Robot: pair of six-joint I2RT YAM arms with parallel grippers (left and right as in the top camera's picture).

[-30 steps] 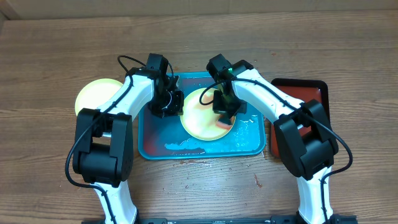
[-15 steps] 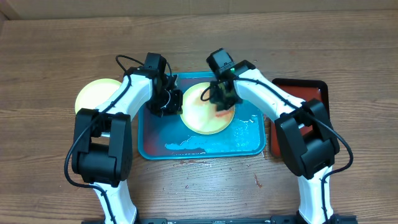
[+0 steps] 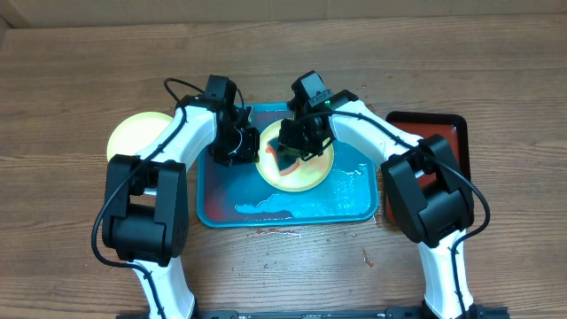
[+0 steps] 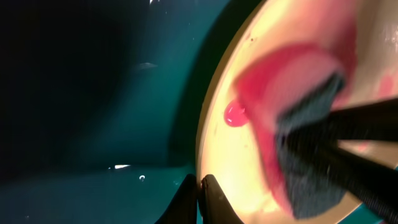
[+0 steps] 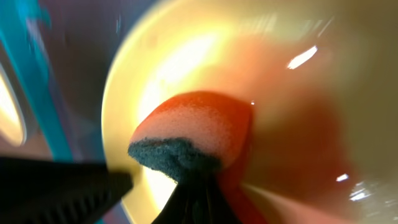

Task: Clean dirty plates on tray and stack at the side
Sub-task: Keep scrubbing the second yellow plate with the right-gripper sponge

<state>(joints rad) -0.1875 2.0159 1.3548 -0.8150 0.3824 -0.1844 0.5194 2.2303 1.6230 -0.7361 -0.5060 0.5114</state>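
A cream plate (image 3: 312, 177) smeared with red sauce lies on the turquoise tray (image 3: 221, 206). My left gripper (image 3: 251, 146) is shut on the plate's left rim; in the left wrist view its tips (image 4: 200, 190) pinch that edge. Over the left half of the plate, my right gripper (image 3: 295, 149) is shut on a pink sponge (image 3: 283, 159) with a dark scrub side. The sponge (image 5: 193, 134) presses on the plate (image 5: 186, 56), and sauce (image 4: 235, 114) smears around it. A second plate (image 3: 133, 137) sits on the table left of the tray.
A dark red, black-rimmed tray (image 3: 438, 133) lies at the right, partly under my right arm. Water and foam (image 3: 266, 209) pool on the front of the turquoise tray. Bare wooden table surrounds both trays.
My right gripper has dragged the sponge from the plate's right side across to its left half. The left gripper and the plate have stayed put.
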